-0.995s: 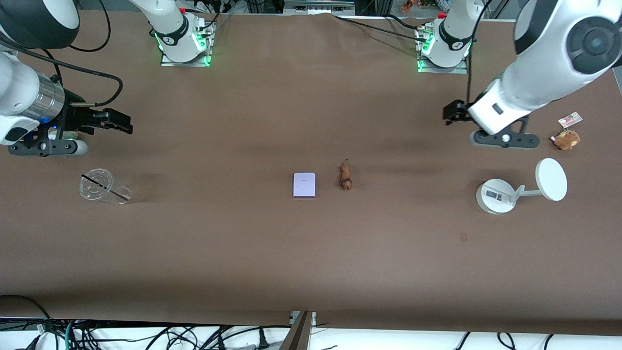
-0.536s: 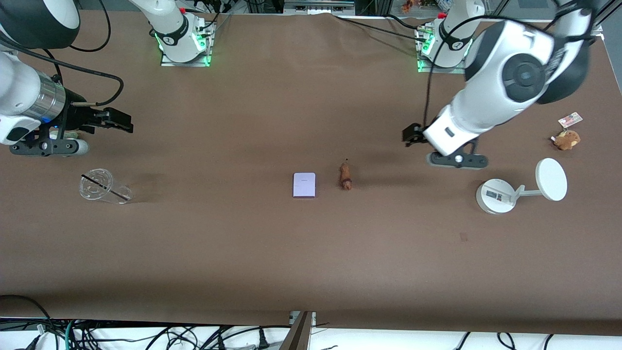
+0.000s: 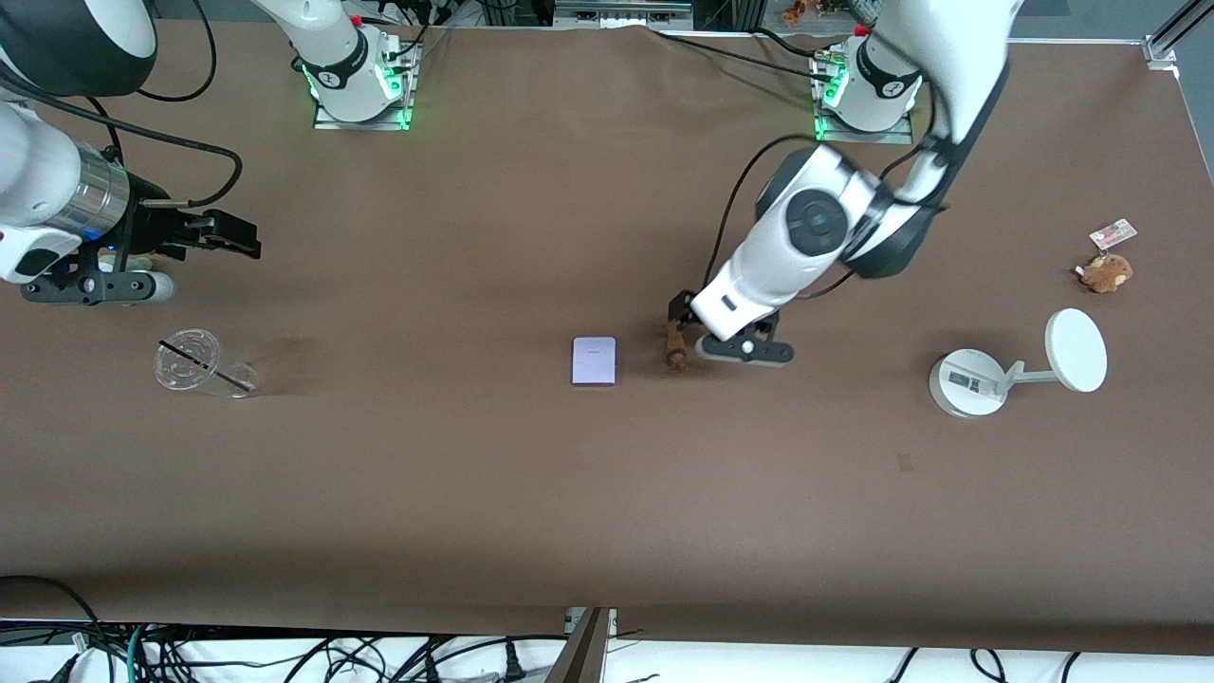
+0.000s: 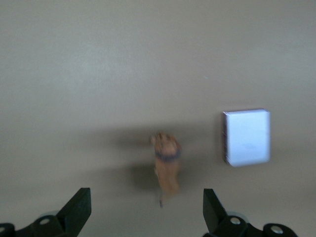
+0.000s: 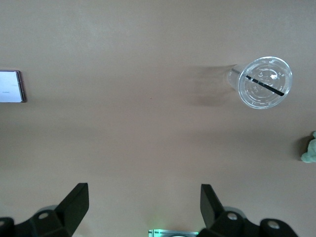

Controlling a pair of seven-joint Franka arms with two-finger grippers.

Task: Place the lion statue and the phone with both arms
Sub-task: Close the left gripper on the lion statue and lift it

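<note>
We judge the reach for the lion statue (image 3: 675, 346) is in hand: it lies on the desk (image 3: 607, 493) just beside the phone (image 3: 594, 360), under our left pincer (image 4: 144, 210), fingers spread. Next we must lower squarely around it. Our right pincer (image 5: 142, 207), also spread, waits above the desk near the clear cup (image 3: 194, 362).

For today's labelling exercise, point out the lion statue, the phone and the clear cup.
lion statue (image 4: 167, 165): left wrist view, its body.
phone (image 3: 594, 360): front view, middle of its face.
clear cup (image 5: 264, 82): right wrist view, its lid.

Brown table (image 3: 474, 493): phone (image 3: 594, 360), lion statue (image 3: 675, 353)
</note>
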